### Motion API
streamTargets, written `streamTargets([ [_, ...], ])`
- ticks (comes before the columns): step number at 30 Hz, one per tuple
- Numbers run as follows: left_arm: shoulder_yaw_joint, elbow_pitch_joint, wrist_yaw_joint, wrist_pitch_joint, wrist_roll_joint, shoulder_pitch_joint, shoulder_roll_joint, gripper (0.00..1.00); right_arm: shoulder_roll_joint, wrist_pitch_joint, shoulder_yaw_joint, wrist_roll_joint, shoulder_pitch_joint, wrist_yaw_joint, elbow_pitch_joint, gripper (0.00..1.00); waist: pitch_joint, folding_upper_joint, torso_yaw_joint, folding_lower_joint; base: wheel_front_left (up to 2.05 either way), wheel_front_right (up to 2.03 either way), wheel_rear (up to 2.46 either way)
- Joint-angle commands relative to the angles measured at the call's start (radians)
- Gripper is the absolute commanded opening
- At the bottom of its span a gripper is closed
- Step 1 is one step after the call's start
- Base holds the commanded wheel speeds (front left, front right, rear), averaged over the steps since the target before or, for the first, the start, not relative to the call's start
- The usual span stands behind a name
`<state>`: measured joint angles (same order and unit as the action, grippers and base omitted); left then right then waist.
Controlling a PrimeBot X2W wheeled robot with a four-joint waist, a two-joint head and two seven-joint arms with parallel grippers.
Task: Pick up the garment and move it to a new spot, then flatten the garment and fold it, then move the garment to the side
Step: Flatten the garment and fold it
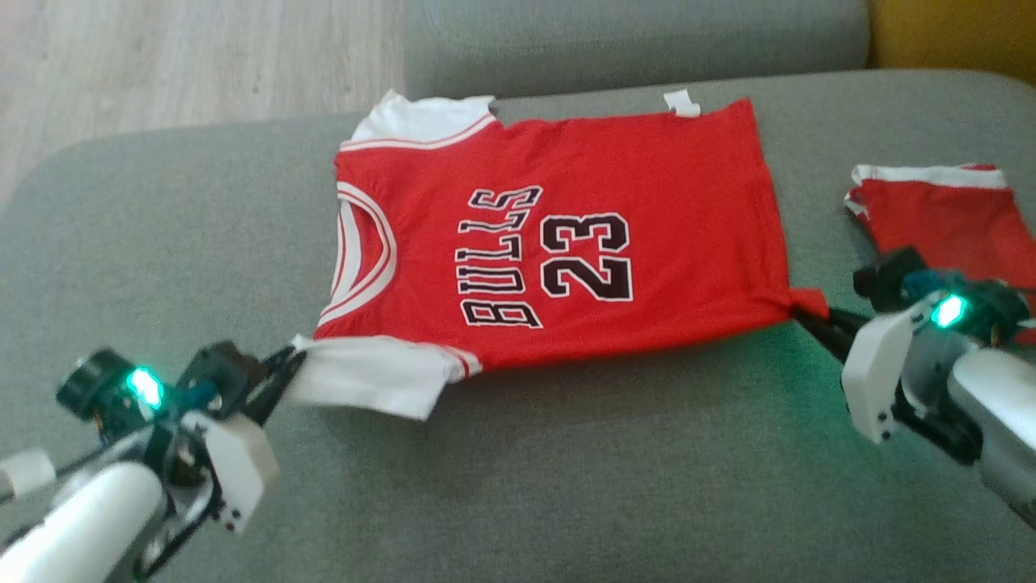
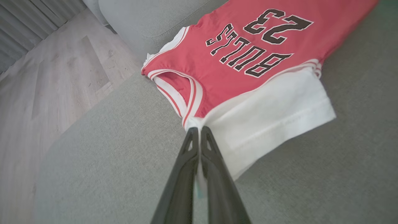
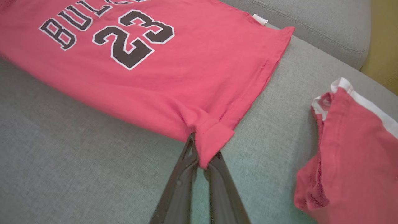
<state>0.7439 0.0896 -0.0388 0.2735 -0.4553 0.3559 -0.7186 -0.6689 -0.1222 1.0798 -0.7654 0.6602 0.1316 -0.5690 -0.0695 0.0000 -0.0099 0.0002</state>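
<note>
1. Garment: a red jersey with white sleeves, printed "BULLS 23", lies spread flat across the middle of the head view on the grey sofa seat. Its neckline is toward the left of the frame and its hem toward the right.
2. The left claw is at the lower left of the head view. Its fingers are pressed together, pinching the near white sleeve. In the left wrist view the tips bite the cloth just where the neck trim meets that sleeve.
3. The right claw, at the right of the head view, is clamped on the jersey's near hem corner. In the right wrist view a flap of red cloth is bunched and folded over between the fingers.
4. A second red piece with a white band lies at the right edge, apart from the jersey and just above the right wrist.
5. Wooden floor shows at the upper left, and the sofa backrest runs along the top.
</note>
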Motion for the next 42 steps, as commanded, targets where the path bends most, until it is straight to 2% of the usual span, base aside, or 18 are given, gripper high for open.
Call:
streamTargets([
  [1,-0.047,-0.006,-0.008,0.004,0.015,0.089,-0.035,0.00,-0.012,0.000,-0.019,0.000,0.034,-0.001,0.004,0.00,-0.028,0.0000,-0.002,-0.0002,0.00,0.00,0.00],
  [6,-0.032,0.079,-0.048,0.024,0.051,0.225,-0.015,0.00,0.011,-0.010,-0.021,0.006,0.103,-0.001,-0.030,0.00,-0.083,0.0000,-0.004,-0.0002,0.00,0.00,0.00],
  [12,0.010,0.183,-0.074,0.027,0.091,0.350,0.016,0.00,0.042,-0.018,-0.016,0.004,0.168,-0.001,-0.077,0.00,-0.138,0.0000,-0.010,-0.0002,0.00,0.00,0.00],
  [23,0.084,0.376,-0.090,-0.001,0.085,0.536,0.080,0.00,0.098,0.016,0.007,-0.020,0.269,-0.001,-0.183,0.00,-0.231,0.0000,-0.029,-0.0002,0.00,0.00,0.00],
  [24,0.084,0.399,-0.091,0.008,0.073,0.544,0.088,0.18,0.101,0.032,0.003,-0.020,0.280,-0.001,-0.194,0.04,-0.237,0.0000,-0.029,-0.0002,0.00,0.00,0.00],
  [25,0.083,0.421,-0.091,0.017,0.065,0.553,0.097,0.81,0.107,0.048,-0.003,-0.023,0.286,-0.001,-0.205,1.00,-0.241,0.0000,-0.029,-0.0002,0.00,0.00,0.00],
  [26,0.080,0.438,-0.087,0.015,0.065,0.564,0.105,1.00,0.114,0.060,-0.006,-0.028,0.292,-0.001,-0.215,1.00,-0.244,0.0000,-0.029,-0.0002,0.00,0.00,0.00],
  [28,0.065,0.463,-0.055,-0.016,0.070,0.589,0.124,1.00,0.130,0.099,-0.038,-0.049,0.309,-0.001,-0.246,1.00,-0.249,0.0000,-0.031,-0.0002,0.00,0.00,0.00],
  [30,0.036,0.482,0.006,-0.080,0.080,0.614,0.143,1.00,0.146,0.151,-0.085,-0.069,0.328,-0.001,-0.285,1.00,-0.249,0.0000,-0.031,-0.0002,0.00,0.00,0.00],
  [35,-0.067,0.496,0.150,-0.306,0.051,0.627,0.211,1.00,0.180,0.338,-0.199,-0.066,0.360,-0.001,-0.372,1.00,-0.213,0.0000,-0.023,-0.0002,0.00,0.00,0.00],
  [38,-0.121,0.483,0.211,-0.439,0.022,0.590,0.241,1.00,0.212,0.380,-0.310,-0.082,0.355,-0.001,-0.386,1.00,-0.173,0.0000,-0.021,-0.0002,0.00,0.00,0.00],
  [39,-0.152,0.457,0.243,-0.493,0.000,0.548,0.259,1.00,0.219,0.383,-0.425,-0.046,0.350,-0.001,-0.345,1.00,-0.146,0.0000,-0.023,-0.0002,0.00,0.00,0.00],
  [42,-0.188,0.391,0.278,-0.526,-0.024,0.458,0.283,1.00,0.252,0.383,-0.635,0.057,0.260,-0.001,-0.235,1.00,-0.098,0.0000,-0.024,-0.0002,0.00,0.00,0.00],
])
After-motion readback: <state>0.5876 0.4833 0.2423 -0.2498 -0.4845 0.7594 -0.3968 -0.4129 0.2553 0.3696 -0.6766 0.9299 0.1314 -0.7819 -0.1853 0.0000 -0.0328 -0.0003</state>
